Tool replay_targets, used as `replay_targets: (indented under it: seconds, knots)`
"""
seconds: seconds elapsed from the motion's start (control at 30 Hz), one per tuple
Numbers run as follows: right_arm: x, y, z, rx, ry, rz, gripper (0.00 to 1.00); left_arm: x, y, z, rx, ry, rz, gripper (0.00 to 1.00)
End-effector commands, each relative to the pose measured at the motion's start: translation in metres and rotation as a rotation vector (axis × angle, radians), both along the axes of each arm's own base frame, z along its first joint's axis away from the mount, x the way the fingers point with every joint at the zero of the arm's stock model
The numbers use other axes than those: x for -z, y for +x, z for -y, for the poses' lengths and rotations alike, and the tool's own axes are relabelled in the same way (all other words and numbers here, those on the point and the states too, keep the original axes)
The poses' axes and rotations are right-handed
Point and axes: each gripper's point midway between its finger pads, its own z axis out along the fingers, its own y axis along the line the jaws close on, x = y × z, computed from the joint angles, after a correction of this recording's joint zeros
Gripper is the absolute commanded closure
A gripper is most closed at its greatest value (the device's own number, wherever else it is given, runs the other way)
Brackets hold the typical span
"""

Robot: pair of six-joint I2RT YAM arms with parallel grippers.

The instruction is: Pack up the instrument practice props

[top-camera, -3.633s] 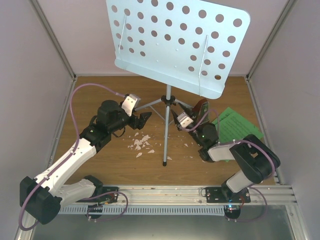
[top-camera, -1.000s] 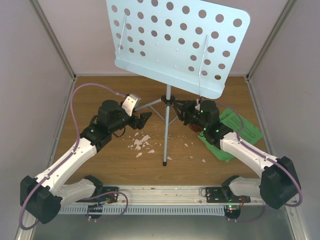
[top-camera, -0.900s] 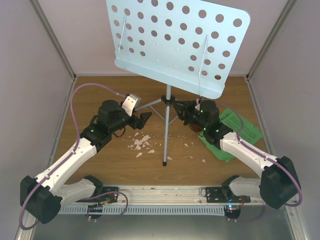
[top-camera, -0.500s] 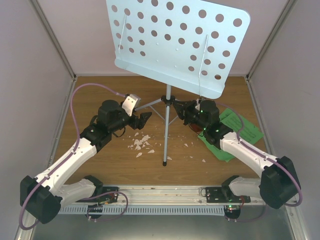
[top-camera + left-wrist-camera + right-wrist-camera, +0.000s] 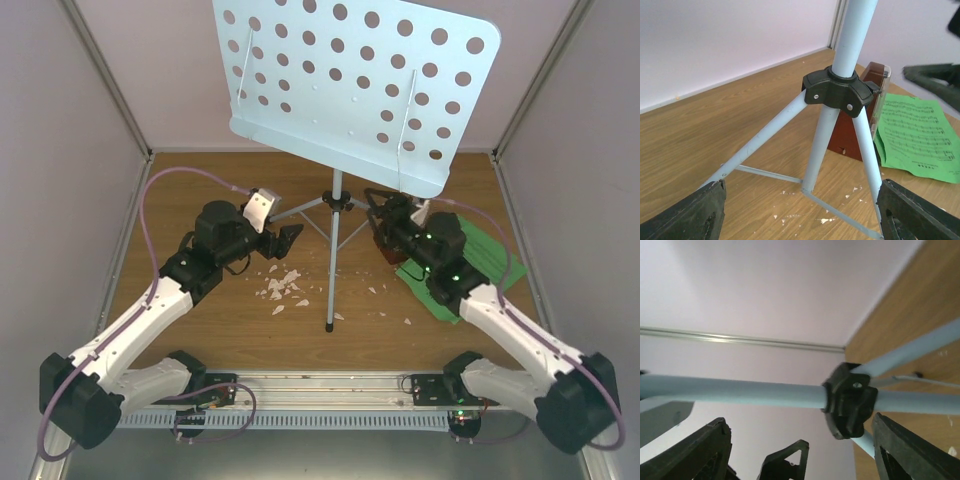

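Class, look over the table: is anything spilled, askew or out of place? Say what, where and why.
White crumbs lie scattered on the wooden table around the front leg of the music stand, like spilled debris. The green sheet music lies flat on the table, not on the stand.

Blue perf. music stand [image 5: 350, 80] upright; brown metronome [image 5: 847, 135] & flat green sheet music [image 5: 917, 140] nr legs [image 5: 765, 145].

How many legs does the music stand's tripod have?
3, all meeting at the black hub: one leg slants left, one comes down the middle, one runs right, in front of the metronome.
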Motion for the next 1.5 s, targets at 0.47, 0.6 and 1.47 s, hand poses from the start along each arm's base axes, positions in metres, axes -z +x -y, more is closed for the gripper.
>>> replay_targets:
  seconds: [0.47,0.6,1.47]
  knots:
    - [-0.081,-0.013,0.051,-0.286,-0.520,0.978,0.31,-0.026,-0.043,0.012,0.104,-0.290,-0.045,0.27]
    - [-0.092,-0.003,0.035,-0.396,-0.532,1.113,0.42,-0.025,-0.051,0.018,0.149,-0.347,-0.083,0.28]
    - [-0.113,0.012,-0.058,-0.696,-0.425,1.391,0.64,0.007,-0.028,0.074,0.233,-0.379,-0.245,0.33]
